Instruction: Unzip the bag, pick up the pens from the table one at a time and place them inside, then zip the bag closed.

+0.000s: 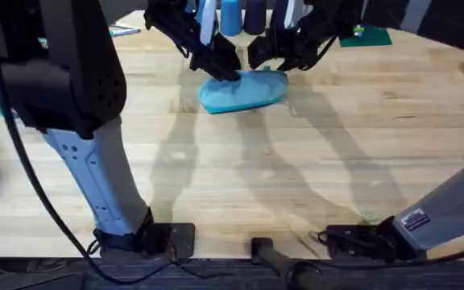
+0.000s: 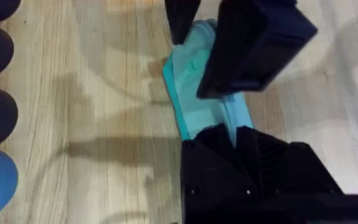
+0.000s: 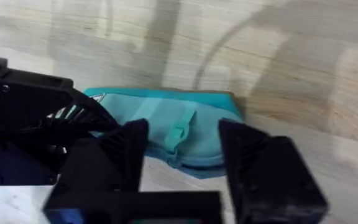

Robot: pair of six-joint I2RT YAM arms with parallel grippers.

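On the left of the overhead view, the left gripper (image 1: 222,66) is closed at the far edge of the bag (image 1: 244,89), which lies on the table (image 1: 296,169) far from the arm bases, just in front of a row of blue cylinders (image 1: 230,16). In the left wrist view its fingers (image 2: 229,143) sit narrow, seemingly pinching the bag's fabric, though the contact itself is hidden.

The bag is a soft, light-blue fabric pouch, long and rounded, with a stitched seam and a zipper along the top. It looks light and floppy, likely to bunch or slide on the smooth plank wood unless one end is held down.

To the right, the right gripper (image 3: 182,146) hovers with its fingers (image 3: 253,155) spread wide either side of the small pull (image 3: 178,134), not yet closed. That little tab is the place to grip; being small and flat, it could slip out.
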